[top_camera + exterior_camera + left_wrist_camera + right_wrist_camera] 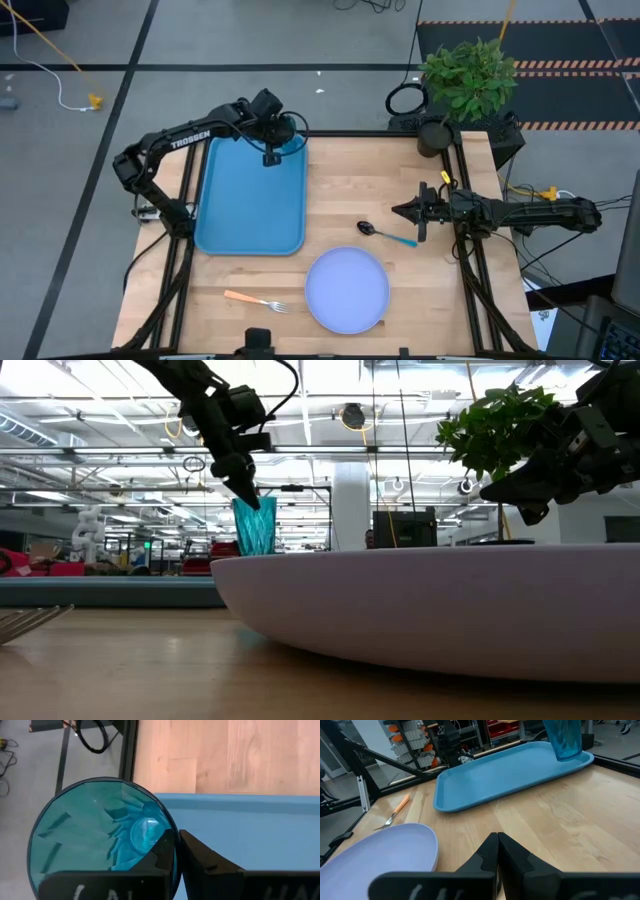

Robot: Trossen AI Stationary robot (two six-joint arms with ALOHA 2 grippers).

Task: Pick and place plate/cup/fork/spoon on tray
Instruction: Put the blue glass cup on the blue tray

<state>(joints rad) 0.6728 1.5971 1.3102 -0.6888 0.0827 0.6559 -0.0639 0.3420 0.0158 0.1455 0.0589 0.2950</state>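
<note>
Overhead view: left gripper (272, 150) reaches over the far right corner of the tray (240, 215), its fingers pinching the rim of the cup (291, 138), which sits at that corner; the tray lies on the left half of the table (400, 180). The plate (346, 290) rests on the wood near the front edge, right of the tray and apart from it. The fork (256, 300) lies left of the plate near the front edge, tines toward the plate. The spoon (386, 235) lies between the plate and the right gripper (399, 211), which hovers just beyond the spoon's handle with its fingers pressed together. A potted plant (467, 75) stands at the table's far right corner. Table-level view: the plate (430, 610) fills the foreground; the fork's tines (30, 622) show at the left edge; the left gripper (247, 492) comes down onto the cup (255, 525), and the right gripper (495, 488) hangs in the air beside the plant (500, 430). Left wrist view: the cup (100, 835) is seen from above, one finger inside its rim and one outside, the wall nipped between them, with the tray (250, 825) beside and beneath it. Right wrist view: the closed fingertips (496, 840) point across bare wood toward the tray (505, 775); the cup (563, 737) stands at the tray's far corner, the plate (380, 852) and fork (395, 812) lie nearer.
</note>
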